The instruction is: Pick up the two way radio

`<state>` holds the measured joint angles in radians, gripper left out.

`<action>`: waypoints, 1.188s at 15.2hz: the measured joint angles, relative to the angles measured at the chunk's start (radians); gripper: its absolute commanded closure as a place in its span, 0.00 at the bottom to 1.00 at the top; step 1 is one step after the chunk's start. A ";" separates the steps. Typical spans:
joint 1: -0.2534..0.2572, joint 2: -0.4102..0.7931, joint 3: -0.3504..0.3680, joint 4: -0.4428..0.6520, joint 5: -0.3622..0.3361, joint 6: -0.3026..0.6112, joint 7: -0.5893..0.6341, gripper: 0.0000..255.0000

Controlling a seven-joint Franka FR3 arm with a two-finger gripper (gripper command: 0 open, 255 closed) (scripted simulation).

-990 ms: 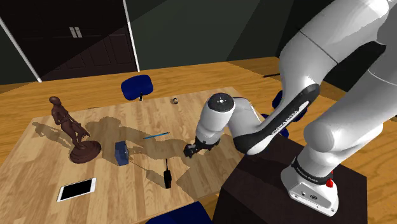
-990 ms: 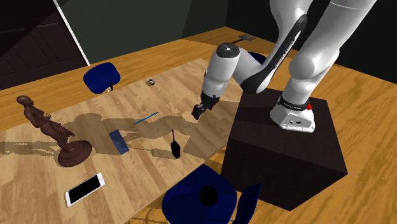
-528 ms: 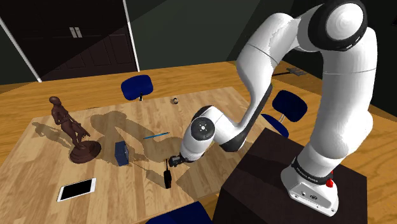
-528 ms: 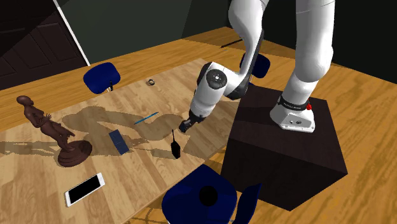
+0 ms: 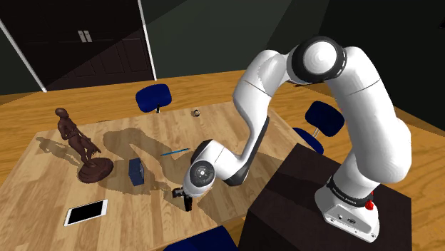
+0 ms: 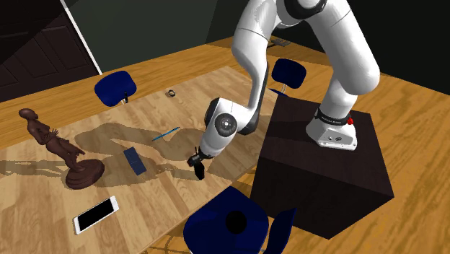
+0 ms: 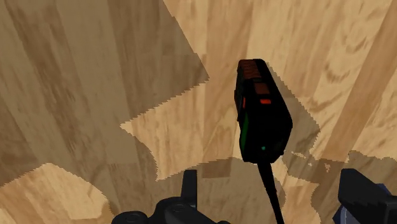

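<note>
the radio (image 7: pixel 262 114) stands upright on the table (image 5: pixel 135 217), close to the edge nearest the stand (image 5: pixel 285 210). it is a black body with red-orange marks on the face and a green strip down one side. its thin antenna (image 7: pixel 268 175) runs up toward the hand (image 7: pixel 273 194) and passes between the fingers (image 7: pixel 189 184). they stand wide apart and touch neither body nor antenna.

by my reading, the approach is done and the grasp is not. in the shoulder view the hand (image 5: pixel 180 192) sits low over the radio (image 5: pixel 187 205), and the second exterior view puts it (image 6: pixel 195 160) just above the radio (image 6: pixel 200 171). what is left is to come down around the body, close, and lift.

i can read no brand or writing on the radio. the marks on its face are plain colour patches.

further out on the table are a blue box (image 5: pixel 135 171), a blue pen (image 5: pixel 175 152), a phone (image 5: pixel 85 212) and a brown figurine (image 5: pixel 80 146). none of them carries a legible label.
</note>
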<state>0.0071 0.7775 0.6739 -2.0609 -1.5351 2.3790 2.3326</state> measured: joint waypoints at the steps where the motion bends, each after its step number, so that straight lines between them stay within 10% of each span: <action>1: 0.021 0.033 -0.013 0.040 -0.010 -0.012 0.006 0.00; 9: 0.074 0.142 -0.066 0.123 -0.086 -0.016 0.062 0.00; 10: 0.077 0.149 -0.069 0.128 -0.090 -0.015 0.064 1.00; 18: 0.079 0.155 -0.072 0.133 -0.093 -0.015 0.065 1.00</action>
<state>0.0862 0.9320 0.6020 -1.9278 -1.6281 2.3636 2.3973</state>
